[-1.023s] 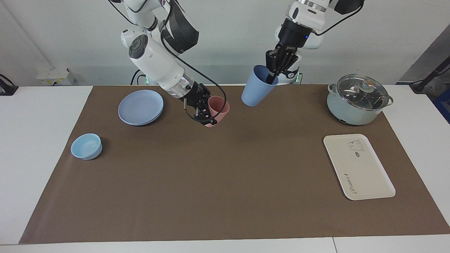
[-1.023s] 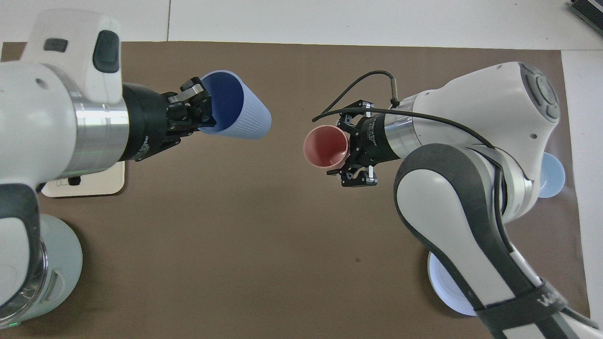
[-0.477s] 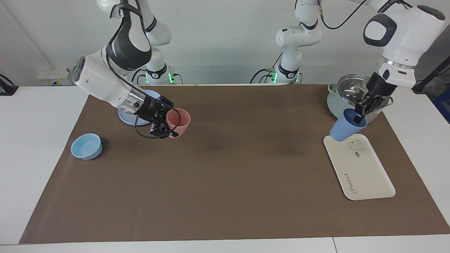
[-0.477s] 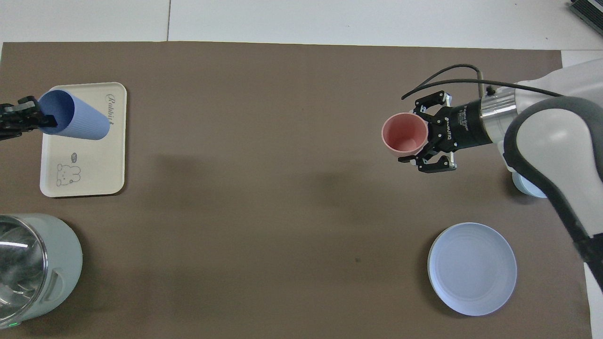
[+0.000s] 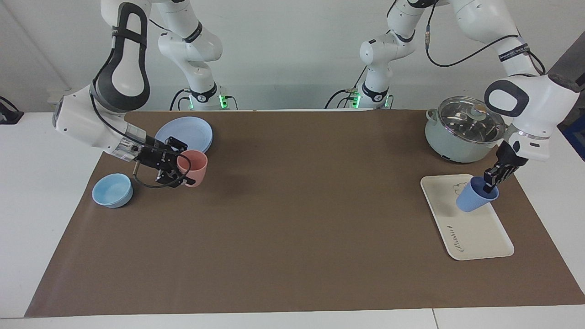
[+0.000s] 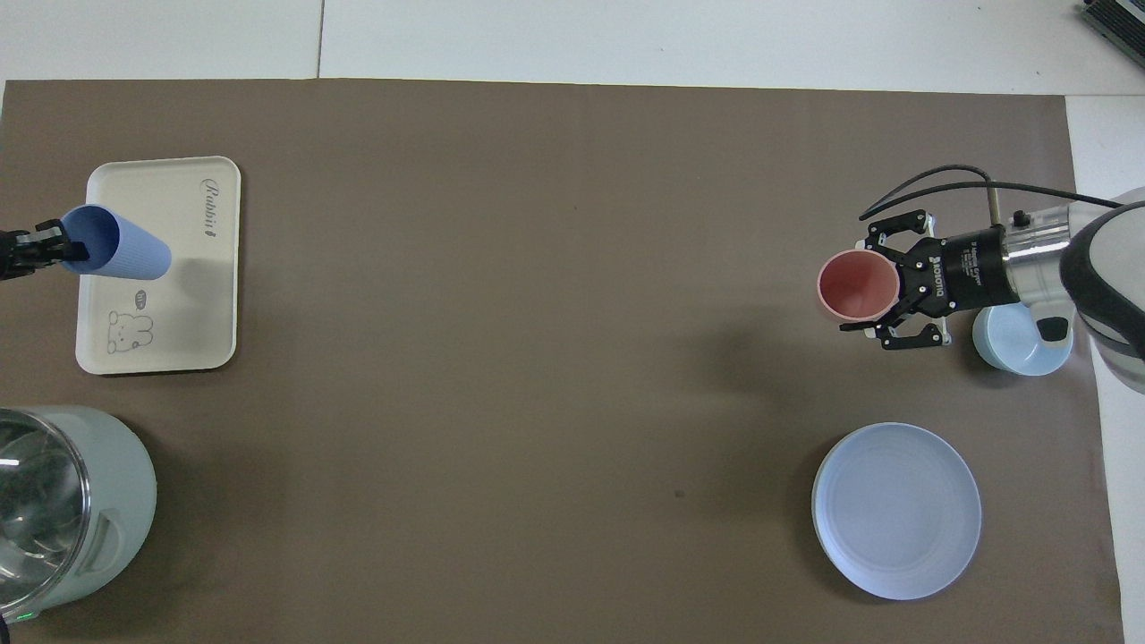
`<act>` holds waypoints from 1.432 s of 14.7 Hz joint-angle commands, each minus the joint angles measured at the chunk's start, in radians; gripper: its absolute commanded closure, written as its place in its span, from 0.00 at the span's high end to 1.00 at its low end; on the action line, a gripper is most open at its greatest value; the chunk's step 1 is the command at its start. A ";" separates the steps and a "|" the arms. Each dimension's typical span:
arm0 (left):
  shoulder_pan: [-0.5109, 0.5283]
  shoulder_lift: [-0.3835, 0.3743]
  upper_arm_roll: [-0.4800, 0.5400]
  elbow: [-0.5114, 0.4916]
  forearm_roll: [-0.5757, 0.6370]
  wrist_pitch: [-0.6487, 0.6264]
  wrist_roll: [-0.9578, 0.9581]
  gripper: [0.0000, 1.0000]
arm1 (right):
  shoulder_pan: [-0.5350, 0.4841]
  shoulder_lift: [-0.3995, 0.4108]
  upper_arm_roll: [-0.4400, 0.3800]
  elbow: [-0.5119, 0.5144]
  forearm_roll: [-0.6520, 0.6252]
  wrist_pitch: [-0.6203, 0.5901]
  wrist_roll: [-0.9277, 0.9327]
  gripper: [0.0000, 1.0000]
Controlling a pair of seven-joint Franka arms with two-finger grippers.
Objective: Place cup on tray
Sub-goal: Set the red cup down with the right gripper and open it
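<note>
Over the cream tray (image 5: 475,233), the left gripper (image 5: 491,178) pinches the tilted blue cup's (image 5: 475,197) rim. The right gripper (image 5: 176,164) clasps a pink tumbler (image 5: 194,168) beside the light-blue bowl (image 5: 112,190).

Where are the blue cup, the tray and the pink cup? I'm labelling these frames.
blue cup (image 5: 474,202), facing view, ribbed side wall.
tray (image 5: 480,240), facing view, bare surface near the lettering.
pink cup (image 6: 857,284), overhead view, inside of its mouth.

The overhead view's edge cuts off the left gripper (image 6: 36,253) and the pot (image 6: 63,510).
</note>
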 commanded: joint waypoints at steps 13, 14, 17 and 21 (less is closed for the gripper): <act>-0.085 -0.092 -0.042 0.223 0.230 -0.439 0.062 1.00 | -0.095 0.219 0.010 -0.013 0.196 0.077 -0.312 0.00; -0.115 -0.127 -0.042 0.222 0.250 -0.464 0.060 1.00 | -0.100 0.218 0.010 -0.013 0.195 0.075 -0.311 0.00; -0.191 -0.186 -0.044 0.214 0.252 -0.562 0.060 1.00 | -0.100 0.224 0.012 -0.004 0.196 0.104 -0.314 0.00; -0.302 -0.270 -0.047 0.081 0.251 -0.604 0.046 1.00 | -0.065 0.247 0.013 0.019 0.283 0.252 -0.311 0.00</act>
